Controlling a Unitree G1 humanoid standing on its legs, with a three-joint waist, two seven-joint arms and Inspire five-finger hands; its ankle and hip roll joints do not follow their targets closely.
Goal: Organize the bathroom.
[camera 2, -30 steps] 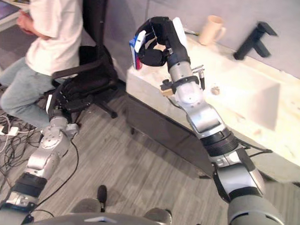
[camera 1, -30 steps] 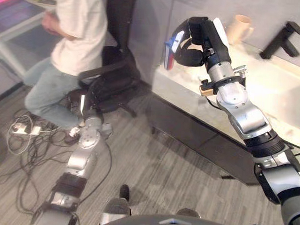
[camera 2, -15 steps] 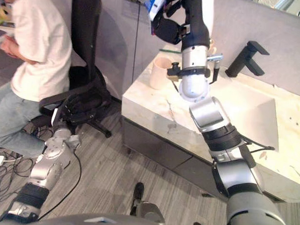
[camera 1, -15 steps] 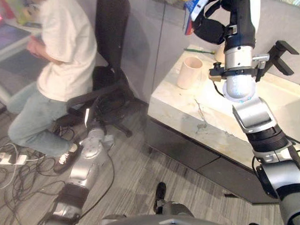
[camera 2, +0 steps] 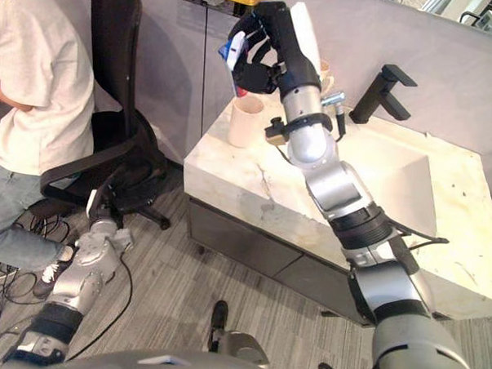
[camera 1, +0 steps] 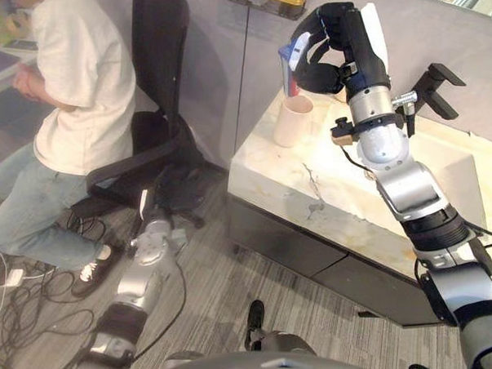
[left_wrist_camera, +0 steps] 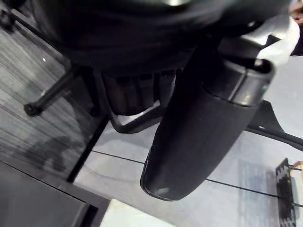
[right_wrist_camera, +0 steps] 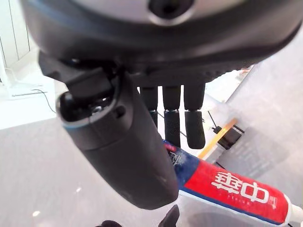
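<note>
White characters, seemingly Chinese, on the red toothpaste tube (right_wrist_camera: 234, 189).

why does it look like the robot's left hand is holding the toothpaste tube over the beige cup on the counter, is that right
Not quite: it is the right hand, not the left, whose fingers are curled round the toothpaste tube, held above the beige cup on the counter. The left eye view shows it. The left hand hangs low by the floor.

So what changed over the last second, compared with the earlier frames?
The right hand, shut on the toothpaste tube throughout, went from beyond the counter's corner to above the cream cup, tube end pointing down at it. The camera shifted too. The left hand stayed low by the office chair; cup and black faucet unmoved.
</note>
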